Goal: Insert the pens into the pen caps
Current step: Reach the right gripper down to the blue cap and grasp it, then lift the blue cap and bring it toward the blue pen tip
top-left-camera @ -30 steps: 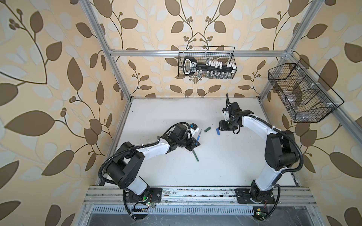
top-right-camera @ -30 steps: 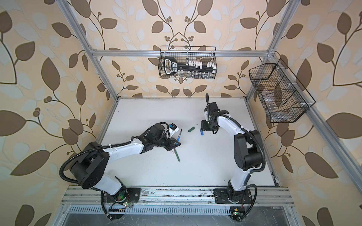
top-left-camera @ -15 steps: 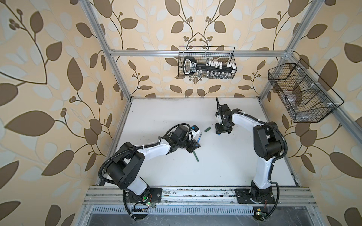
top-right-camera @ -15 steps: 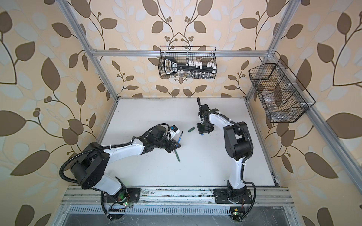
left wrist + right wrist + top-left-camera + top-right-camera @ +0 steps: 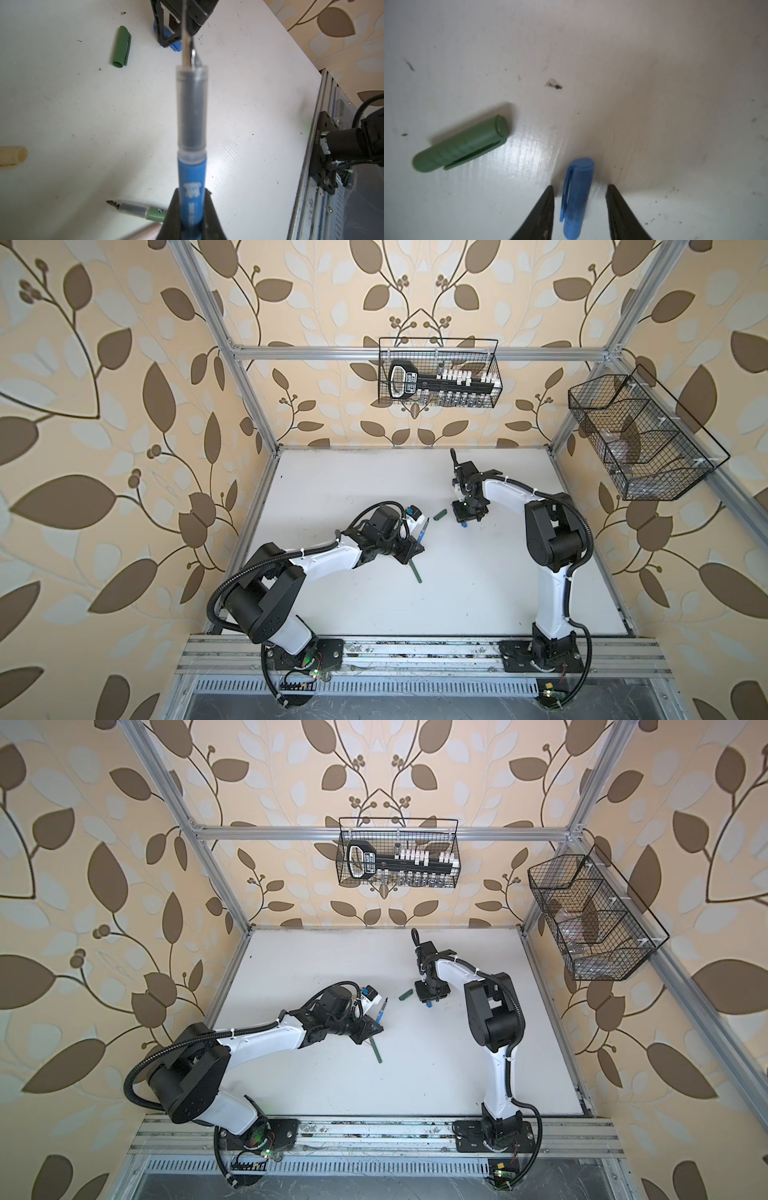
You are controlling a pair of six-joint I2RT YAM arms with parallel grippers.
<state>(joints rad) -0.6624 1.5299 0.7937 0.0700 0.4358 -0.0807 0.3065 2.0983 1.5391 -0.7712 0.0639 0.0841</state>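
Note:
My left gripper [image 5: 192,193] is shut on the blue pen [image 5: 192,180], which points its dark tip toward the right arm. In both top views this pen [image 5: 423,531] [image 5: 381,1011] sticks out past the left gripper [image 5: 411,549]. The blue pen cap [image 5: 577,197] lies on the white table between the jaws of my right gripper [image 5: 580,187], which is open with a gap on each side. The green pen cap [image 5: 460,145] [image 5: 439,515] lies beside it. The green pen [image 5: 141,211] [image 5: 415,570] lies under the left gripper, by a pale pink pen [image 5: 145,232]. A tan pen cap [image 5: 12,155] lies further off.
A wire basket [image 5: 438,377] with a black tool hangs on the back wall and another wire basket [image 5: 640,439] on the right wall. An aluminium rail [image 5: 415,651] runs along the table's front edge. The right arm's elbow [image 5: 552,535] stands over the table's right half.
The right arm has swung its elbow inward and brought its gripper a little left and down over the blue cap, jaws narrowing. The left arm with the blue pen has not moved.

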